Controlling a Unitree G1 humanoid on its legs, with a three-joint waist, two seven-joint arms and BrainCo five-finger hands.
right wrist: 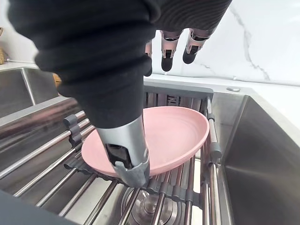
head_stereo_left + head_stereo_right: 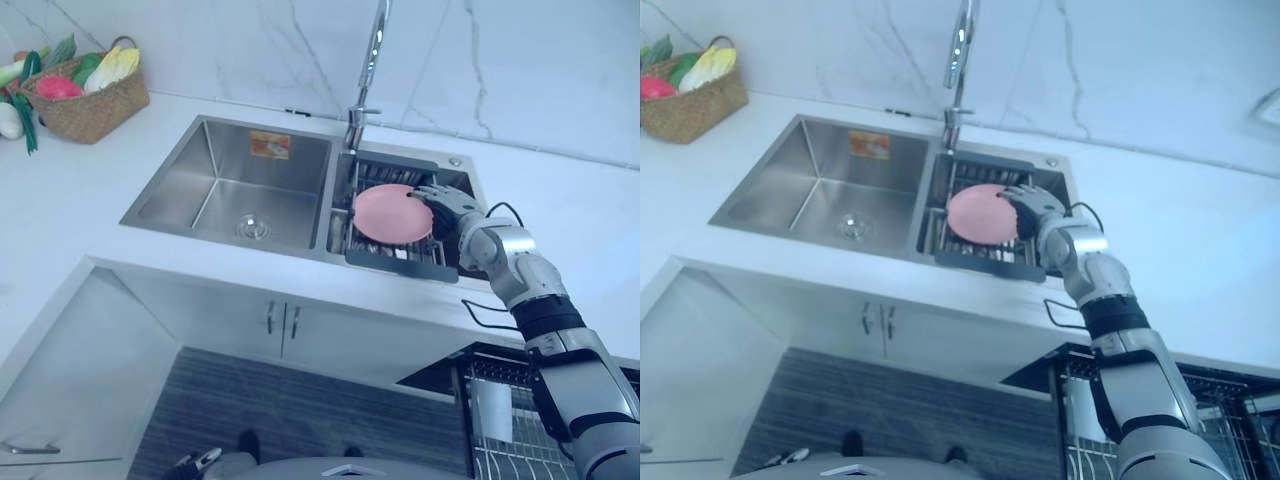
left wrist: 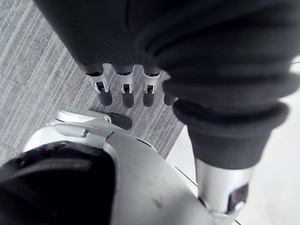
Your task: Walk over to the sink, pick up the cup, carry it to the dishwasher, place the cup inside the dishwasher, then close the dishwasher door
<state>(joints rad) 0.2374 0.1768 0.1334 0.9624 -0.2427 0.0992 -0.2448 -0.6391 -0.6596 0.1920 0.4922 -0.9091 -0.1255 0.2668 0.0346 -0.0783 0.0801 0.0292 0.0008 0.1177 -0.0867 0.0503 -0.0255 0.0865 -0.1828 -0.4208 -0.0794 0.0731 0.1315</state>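
A pink shallow plate (image 2: 390,213) lies tilted on the dark drain rack (image 2: 395,262) over the right basin of the steel sink (image 2: 230,180); I see no cup. My right hand (image 2: 447,205) hovers at the plate's right edge. In the right wrist view its fingers (image 1: 166,51) stretch out straight above the plate (image 1: 173,136), and the thumb (image 1: 126,157) reaches down at the near rim, so the hand is open and holds nothing. My left hand (image 3: 124,89) hangs low over the grey floor with relaxed fingers.
A tall faucet (image 2: 370,60) rises behind the rack. A woven basket of vegetables (image 2: 85,95) stands on the counter at the far left. The open dishwasher with its wire rack (image 2: 500,420) sits low on the right, below the counter. White cabinet doors (image 2: 280,320) are under the sink.
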